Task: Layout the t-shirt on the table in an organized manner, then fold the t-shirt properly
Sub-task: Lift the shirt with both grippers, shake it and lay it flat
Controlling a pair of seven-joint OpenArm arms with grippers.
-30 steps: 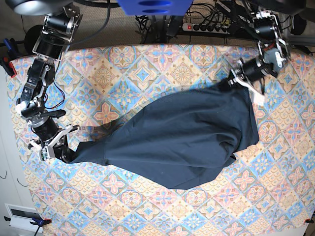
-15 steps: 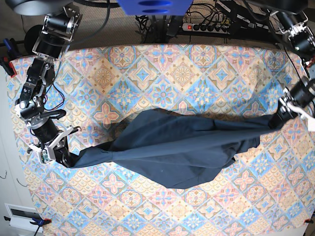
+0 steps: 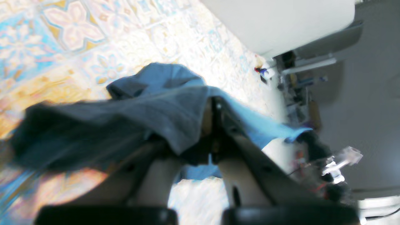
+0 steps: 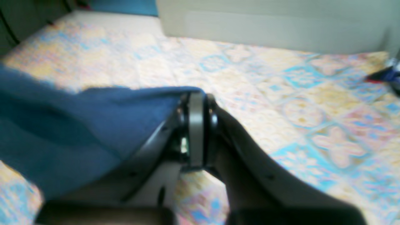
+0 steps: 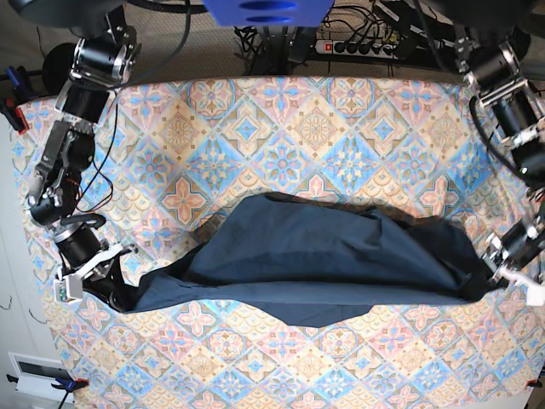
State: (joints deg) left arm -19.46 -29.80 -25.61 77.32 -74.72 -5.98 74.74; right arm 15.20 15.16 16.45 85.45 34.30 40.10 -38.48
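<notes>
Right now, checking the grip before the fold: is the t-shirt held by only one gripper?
No: the t-shirt is stretched between the right gripper and left gripper.

Matt cloth on printed cloth

The t-shirt [image 5: 315,260] is soft, matt, wrinkly navy cotton; the worktop [image 5: 281,119] wears a smooth printed cloth; each end effector shows dark, matt plastic.

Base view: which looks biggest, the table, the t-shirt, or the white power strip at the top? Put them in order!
1. The table, biggest; it fills most of the view.
2. The t-shirt, stretched wide across it.
3. The power strip, smallest, though it sits behind the table, so this may be partly distance.
</notes>
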